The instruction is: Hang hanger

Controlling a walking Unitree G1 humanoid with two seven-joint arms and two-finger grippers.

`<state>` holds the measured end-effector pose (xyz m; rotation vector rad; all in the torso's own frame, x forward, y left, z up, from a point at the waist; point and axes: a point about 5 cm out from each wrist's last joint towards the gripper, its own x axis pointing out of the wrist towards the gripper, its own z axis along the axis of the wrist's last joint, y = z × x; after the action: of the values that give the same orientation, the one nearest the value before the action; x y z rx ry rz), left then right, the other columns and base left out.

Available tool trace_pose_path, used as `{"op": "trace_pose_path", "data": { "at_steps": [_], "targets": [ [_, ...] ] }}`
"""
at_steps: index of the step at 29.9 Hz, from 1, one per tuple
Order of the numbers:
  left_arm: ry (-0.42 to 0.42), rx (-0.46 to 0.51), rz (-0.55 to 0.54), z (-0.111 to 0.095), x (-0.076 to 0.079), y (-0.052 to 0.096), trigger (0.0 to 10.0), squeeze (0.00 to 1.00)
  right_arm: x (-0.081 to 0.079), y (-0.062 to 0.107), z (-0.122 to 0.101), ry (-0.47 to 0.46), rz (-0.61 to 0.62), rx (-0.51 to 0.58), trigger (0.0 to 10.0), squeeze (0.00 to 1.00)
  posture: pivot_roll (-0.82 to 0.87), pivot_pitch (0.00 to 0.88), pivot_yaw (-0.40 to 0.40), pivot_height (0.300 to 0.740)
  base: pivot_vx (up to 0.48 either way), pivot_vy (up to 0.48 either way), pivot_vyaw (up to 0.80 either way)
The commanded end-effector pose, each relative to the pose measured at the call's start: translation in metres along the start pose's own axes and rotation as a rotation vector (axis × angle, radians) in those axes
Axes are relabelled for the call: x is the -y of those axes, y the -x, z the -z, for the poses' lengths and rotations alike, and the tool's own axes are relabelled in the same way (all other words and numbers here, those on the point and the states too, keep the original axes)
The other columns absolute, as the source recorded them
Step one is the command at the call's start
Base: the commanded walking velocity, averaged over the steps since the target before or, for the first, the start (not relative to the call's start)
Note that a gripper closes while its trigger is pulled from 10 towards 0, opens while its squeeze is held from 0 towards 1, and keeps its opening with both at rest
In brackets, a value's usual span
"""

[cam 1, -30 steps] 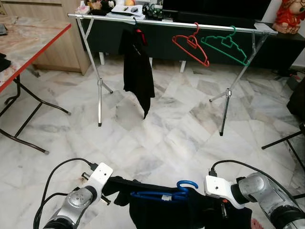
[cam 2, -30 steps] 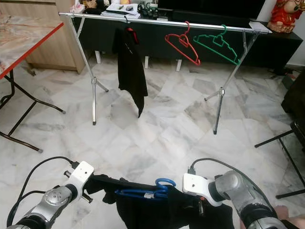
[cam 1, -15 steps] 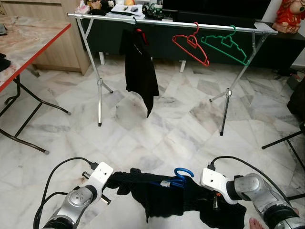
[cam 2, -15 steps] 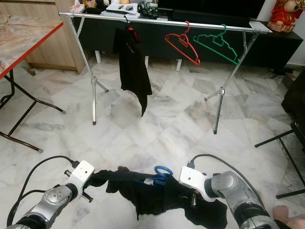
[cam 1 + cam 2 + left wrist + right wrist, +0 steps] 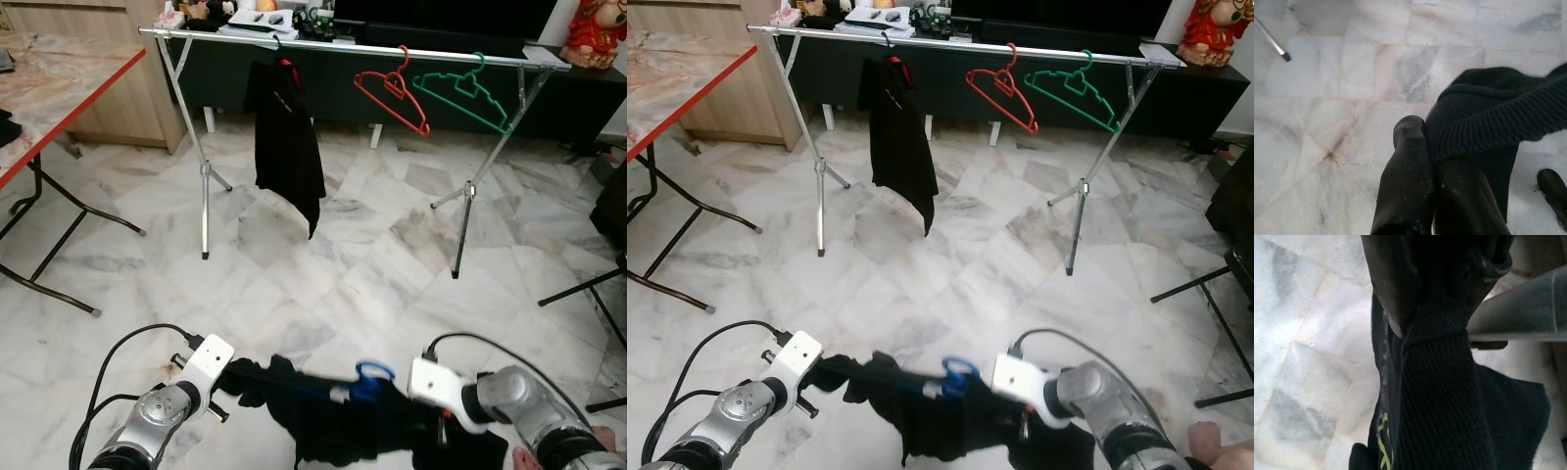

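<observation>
Hanger (image 5: 364,376), blue, is held low between both arms inside a black garment (image 5: 333,421), well apart from the rail (image 5: 343,46); hanging is not yet done.

Left wrist: left gripper (image 5: 1430,147) is pinched on knit.

Right wrist: right gripper (image 5: 1442,308) is clamped on the cloth; hanger hidden.

Blue hanger (image 5: 364,379) threaded through a black knitted garment (image 5: 338,421), hook up, blurred, low in the head views at 6 o'clock. Garment stretched sideways, sagging in the middle above the marble floor. Silver rail (image 5: 353,47) far off at 12 o'clock.
</observation>
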<state>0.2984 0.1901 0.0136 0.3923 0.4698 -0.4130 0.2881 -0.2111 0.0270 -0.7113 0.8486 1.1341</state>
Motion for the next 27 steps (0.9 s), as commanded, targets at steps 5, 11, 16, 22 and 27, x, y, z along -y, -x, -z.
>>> {"op": "trace_pose_path", "data": {
  "at_steps": [5, 11, 16, 22, 27],
  "targets": [
    [-0.045, 0.006, 0.009, -0.005, -0.006, 0.001, 0.0, 0.00, -0.011, -0.007, 0.008, -0.029, -0.061, -0.021, 0.0, 0.00, 0.00, 0.153, -0.053, 0.740, 0.000, 0.000, 0.00],
    [-0.068, 0.033, 0.061, -0.012, -0.003, -0.001, 0.0, 0.00, -0.001, -0.012, 0.002, -0.047, 0.118, -0.028, 0.0, 0.00, -0.01, 0.151, -0.055, 0.740, 0.000, 0.000, 0.00],
    [-0.066, 0.106, 0.068, -0.026, -0.007, 0.000, 0.0, 0.00, 0.006, -0.021, -0.011, -0.149, 0.278, 0.031, 0.0, 0.00, 0.00, 0.153, -0.055, 0.740, 0.000, 0.000, 0.00],
    [-0.049, 0.238, 0.052, -0.056, -0.021, 0.003, 0.0, 0.00, 0.007, -0.034, -0.027, -0.277, 0.405, 0.107, 0.0, 0.00, 0.01, 0.154, -0.047, 0.740, 0.000, 0.000, 0.00],
    [-0.012, 0.335, 0.065, -0.077, -0.024, 0.007, 0.0, 0.00, 0.005, -0.042, -0.033, -0.375, 0.488, 0.116, 0.0, 0.00, 0.01, 0.152, -0.041, 0.740, 0.000, 0.000, 0.00]
  ]
}}
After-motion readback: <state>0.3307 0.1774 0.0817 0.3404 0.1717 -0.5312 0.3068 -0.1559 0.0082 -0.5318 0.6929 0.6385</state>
